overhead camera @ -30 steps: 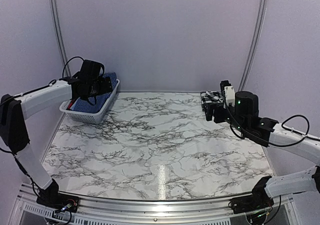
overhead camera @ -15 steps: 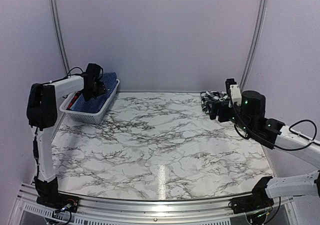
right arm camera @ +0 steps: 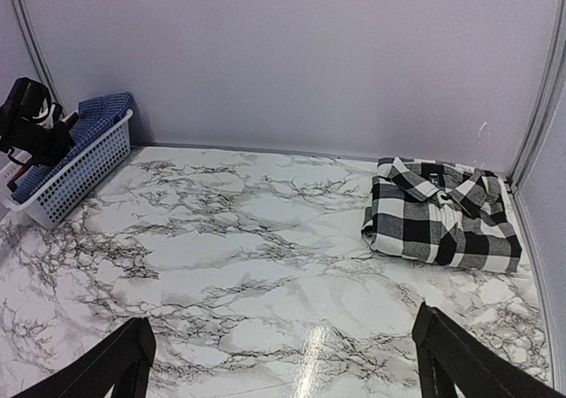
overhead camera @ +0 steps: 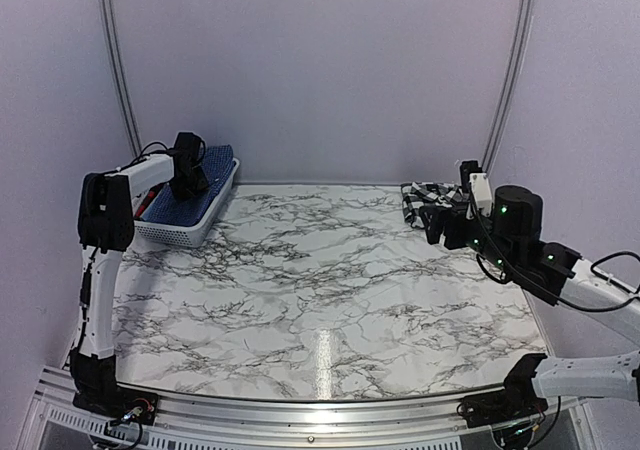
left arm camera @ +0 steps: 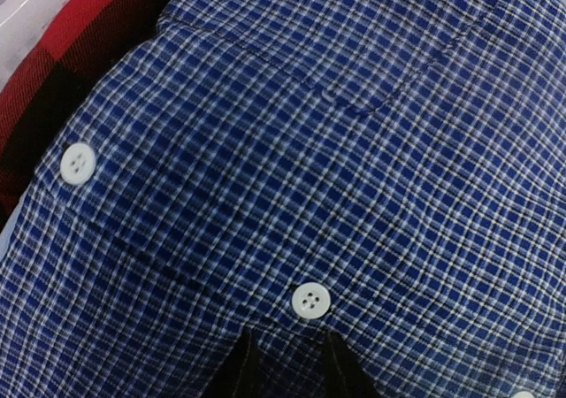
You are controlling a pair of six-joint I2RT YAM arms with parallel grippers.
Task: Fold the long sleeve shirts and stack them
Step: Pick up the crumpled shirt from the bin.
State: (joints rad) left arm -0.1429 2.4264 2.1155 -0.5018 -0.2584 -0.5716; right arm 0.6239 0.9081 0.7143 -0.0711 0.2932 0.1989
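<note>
The dark blue checked shirt with white buttons lies in the white basket at the far left and fills the left wrist view. My left gripper reaches down into the basket, its jaws narrowed onto a fold of that blue cloth just below a button. The black-and-white plaid shirt lies folded on the marble table at the far right. My right gripper hovers just in front of it, wide open, with nothing between its fingers.
A red-and-black checked cloth lies under the blue shirt in the basket. The marble tabletop spreads between basket and plaid shirt. Purple walls close off the back and both sides.
My left gripper has sunk into the basket and narrowed from wide open onto the blue shirt. The right arm has drifted slightly right and back, still open.
</note>
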